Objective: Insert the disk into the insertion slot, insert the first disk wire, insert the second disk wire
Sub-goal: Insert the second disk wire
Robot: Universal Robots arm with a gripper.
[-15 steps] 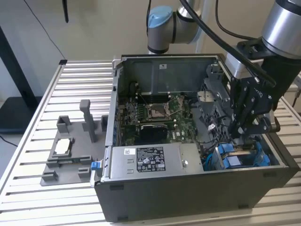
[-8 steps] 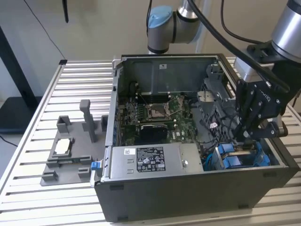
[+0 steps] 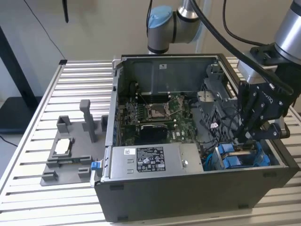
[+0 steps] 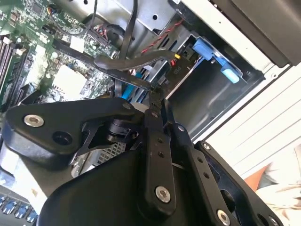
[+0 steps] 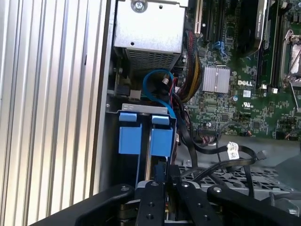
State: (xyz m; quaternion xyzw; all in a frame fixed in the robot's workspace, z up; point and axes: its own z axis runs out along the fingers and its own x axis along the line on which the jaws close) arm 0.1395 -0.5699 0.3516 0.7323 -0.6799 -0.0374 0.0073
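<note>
My gripper (image 3: 245,139) hangs low inside the open computer case (image 3: 197,188), at the front corner on the exterior view's right. It stands just over the insertion slot (image 3: 240,157), a dark bay with blue rails (image 5: 141,139) and a blue tab (image 4: 210,52). In both wrist views the fingers (image 4: 153,136) are drawn together on a small black connector (image 4: 155,92) of a disk wire (image 4: 124,63), a flat black cable trailing back toward the motherboard. The same connector (image 5: 162,170) sits at the slot's mouth between the blue rails. The disk is partly hidden.
A silver label-bearing box (image 3: 150,160) fills the case front beside the slot. A blue cable loop (image 5: 155,77) and a tagged black cable (image 5: 233,150) lie near the bay. The motherboard (image 3: 155,115) is behind. A grey fixture (image 3: 70,150) stands on the slatted table (image 3: 37,202).
</note>
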